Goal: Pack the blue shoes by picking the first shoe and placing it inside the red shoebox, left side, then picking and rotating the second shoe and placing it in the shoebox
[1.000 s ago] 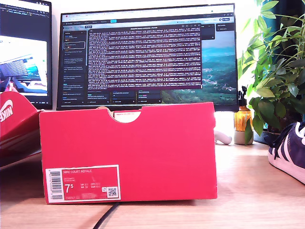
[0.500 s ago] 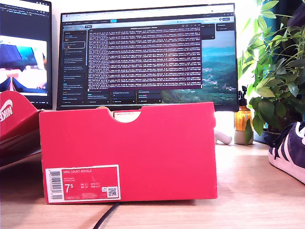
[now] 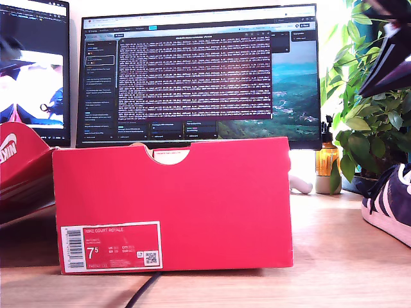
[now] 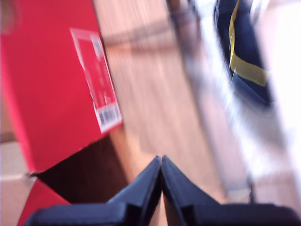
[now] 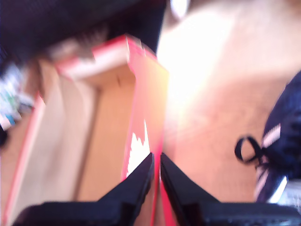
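The red shoebox (image 3: 173,199) stands on the wooden table, its 7.5 label (image 3: 110,247) facing the exterior camera. One blue shoe (image 3: 392,205) lies at the exterior view's right edge, partly cut off. My first gripper (image 4: 161,160) is shut and empty, hanging over the table beside the shoebox's (image 4: 47,84) label side. My second gripper (image 5: 156,157) is shut and empty above the shoebox's side wall (image 5: 146,94), with bare cardboard inside and the blue shoe (image 5: 282,141) on the table beyond it. A dark arm part (image 3: 385,58) shows at the exterior view's top right.
A red lid (image 3: 19,167) leans at the exterior view's left. Two monitors (image 3: 199,77) stand behind the box, with a plant (image 3: 372,109) and an amber bottle (image 3: 327,160) at the right. A black cable (image 3: 144,292) runs under the box. A blurred navy shape with a yellow stripe (image 4: 244,52) is in the first wrist view.
A dark arm part has come into the exterior view's top right. The shoebox and the shoe have not moved.
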`<state>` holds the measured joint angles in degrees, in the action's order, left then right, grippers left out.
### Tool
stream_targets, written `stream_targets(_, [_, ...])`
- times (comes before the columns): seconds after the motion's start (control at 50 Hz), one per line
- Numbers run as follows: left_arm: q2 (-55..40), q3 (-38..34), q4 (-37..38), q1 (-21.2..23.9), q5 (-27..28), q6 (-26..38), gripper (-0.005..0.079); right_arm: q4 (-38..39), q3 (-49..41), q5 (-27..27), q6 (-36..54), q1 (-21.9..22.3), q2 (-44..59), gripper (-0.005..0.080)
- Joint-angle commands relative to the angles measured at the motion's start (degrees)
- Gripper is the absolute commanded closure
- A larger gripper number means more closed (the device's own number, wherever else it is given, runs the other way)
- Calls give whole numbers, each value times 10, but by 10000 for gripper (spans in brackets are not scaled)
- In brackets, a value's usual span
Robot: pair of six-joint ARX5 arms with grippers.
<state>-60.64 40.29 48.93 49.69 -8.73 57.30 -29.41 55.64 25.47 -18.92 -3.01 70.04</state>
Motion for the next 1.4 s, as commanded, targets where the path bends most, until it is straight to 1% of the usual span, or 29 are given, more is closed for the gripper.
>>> stream_targets(0.0, [-23, 1, -8, 2, -21, 2, 762, -86, 31, -24, 26, -14, 14, 753])
stream_targets(0.08, [-49, 1, -19, 2, -45, 2, 762, -162, 60, -78, 49, -28, 26, 718])
stream_targets(0.14, [-65, 1, -35, 2, -63, 2, 762, -203, 73, -113, 59, -37, 32, 685])
stream_targets(0.22, [-82, 1, -58, 2, -83, 4, 762, -250, 78, -132, 60, -46, 37, 606])
stream_targets(0.3, [-92, 1, -78, 2, -97, 27, 762, -300, 78, -152, 71, -55, 44, 520])
stream_targets(0.4, [-97, 1, -90, 2, -105, 46, 762, -338, 78, -185, 74, -68, 55, 483])
stream_targets(0.44, [-99, 0, -92, 1, -107, 47, 762, -341, 78, -192, 74, -73, 58, 483])
stream_targets(0.68, [-99, 0, -91, -24, -113, 62, 762, -339, 78, -194, 89, -98, 102, 483])
stream_targets(0.76, [-99, 1, -92, -32, -113, 64, 762, -340, 78, -205, 93, -106, 125, 483])
stream_targets(0.84, [-99, 0, -91, -38, -113, 78, 761, -339, 78, -226, 104, -109, 149, 483])
stream_targets(1.02, [-99, 0, -95, -42, -115, 78, 762, -321, 78, -246, 115, -108, 201, 484])
stream_targets(1.24, [-99, 0, -108, -42, -114, 80, 762, -292, 78, -246, 119, -108, 262, 489])
stream_targets(1.28, [-99, 0, -112, -42, -114, 82, 762, -287, 78, -245, 120, -108, 271, 514])
stream_targets(1.32, [-99, 0, -115, -42, -114, 85, 762, -279, 78, -245, 124, -108, 279, 569])
stream_targets(1.38, [-99, 0, -116, -42, -112, 88, 762, -265, 78, -245, 132, -108, 288, 683])
